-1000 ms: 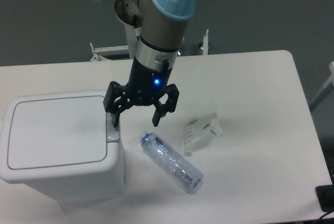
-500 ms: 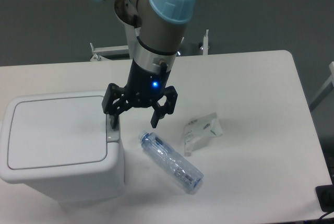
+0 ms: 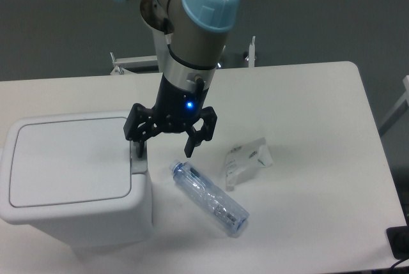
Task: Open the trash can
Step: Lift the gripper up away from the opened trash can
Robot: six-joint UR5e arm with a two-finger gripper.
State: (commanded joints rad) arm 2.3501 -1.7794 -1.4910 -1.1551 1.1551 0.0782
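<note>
We see the gripper [image 3: 164,152] spread wide, one fingertip [image 3: 140,151] at the grey button [image 3: 137,163] on the trash can [image 3: 70,181]; lid shut.

The upper part of the robot arm [image 3: 192,6] is being cut off by the top edge of the picture, so its base is not showing. The trash can [image 3: 70,178] is touching the left edge, and its lowest part is in view above the bottom edge. One finger of the gripper [image 3: 163,146] is covering the small grey button [image 3: 137,164] at the rim; whether it is pressing it is not possible to tell. The print on the clear plastic packet [image 3: 247,158] is too small to read. The label of the plastic bottle [image 3: 209,198] is blurred. A dark object [image 3: 399,242] at the right bottom corner is being cut off by the edge.
</note>
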